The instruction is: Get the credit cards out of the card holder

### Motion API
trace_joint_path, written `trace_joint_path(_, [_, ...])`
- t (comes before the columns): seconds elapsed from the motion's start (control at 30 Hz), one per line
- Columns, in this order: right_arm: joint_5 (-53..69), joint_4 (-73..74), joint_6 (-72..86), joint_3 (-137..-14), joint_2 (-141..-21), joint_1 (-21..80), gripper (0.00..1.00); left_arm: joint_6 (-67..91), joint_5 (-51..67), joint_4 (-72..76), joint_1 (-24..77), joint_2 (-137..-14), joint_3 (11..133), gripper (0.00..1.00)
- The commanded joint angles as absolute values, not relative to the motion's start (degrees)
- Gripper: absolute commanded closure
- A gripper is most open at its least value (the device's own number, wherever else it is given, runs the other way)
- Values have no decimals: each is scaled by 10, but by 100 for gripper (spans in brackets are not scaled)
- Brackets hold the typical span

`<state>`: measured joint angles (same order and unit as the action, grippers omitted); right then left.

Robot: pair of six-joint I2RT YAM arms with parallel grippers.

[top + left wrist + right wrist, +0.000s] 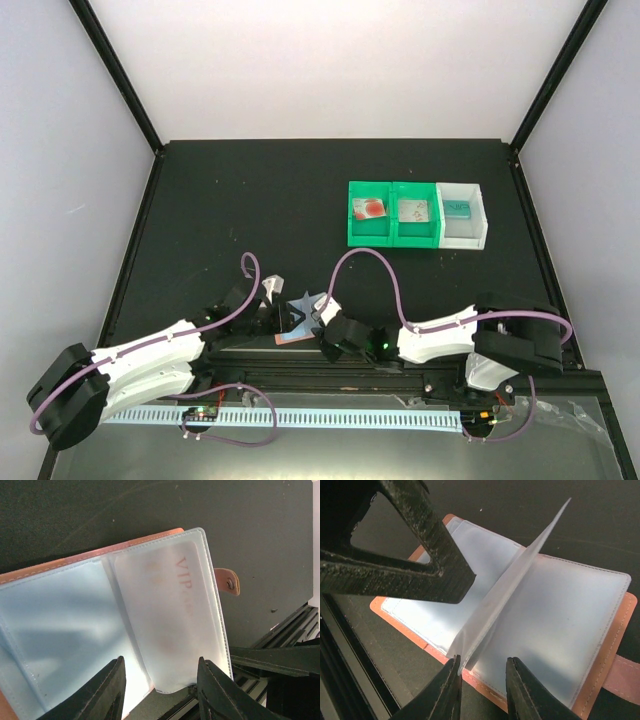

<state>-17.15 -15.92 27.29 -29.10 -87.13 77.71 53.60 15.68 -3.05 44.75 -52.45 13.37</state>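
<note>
Jaws of left gripper [160, 672]: apart, wide gap, straddling the lower edge of a clear sleeve leaf [165, 630]. Jaws of right gripper [484, 665]: apart, leaf's near corner between them, touching one finger. The card holder [560, 625] lies open on table [250, 200], leaf upright from its spine. One card [182, 595], "VIP" print, sits inside that leaf. Green bins [391, 240] stand well beyond the holder.

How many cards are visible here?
4. A red-marked card in the left green bin, a pale one in the middle green bin, a teal one in the white bin, and a VIP card in the holder. Sleeves may hide more.
</note>
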Motion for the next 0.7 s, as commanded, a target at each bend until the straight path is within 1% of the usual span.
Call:
trace_joint_path(0.0, [-209, -145, 285, -314, -879, 779, 73, 534, 154, -23, 452, -521, 144, 59])
trace_joint_path(0.4, [-211, -132, 302, -324, -871, 779, 73, 531, 155, -1, 452, -545, 132, 58])
trace_joint_path(0.57, [-222, -109, 336, -322, -862, 778, 78, 529, 152, -2, 452, -549, 133, 58])
trace_joint_path(0.67, [-217, -104, 361, -311, -850, 779, 78, 527, 146, -6, 451, -551, 132, 58])
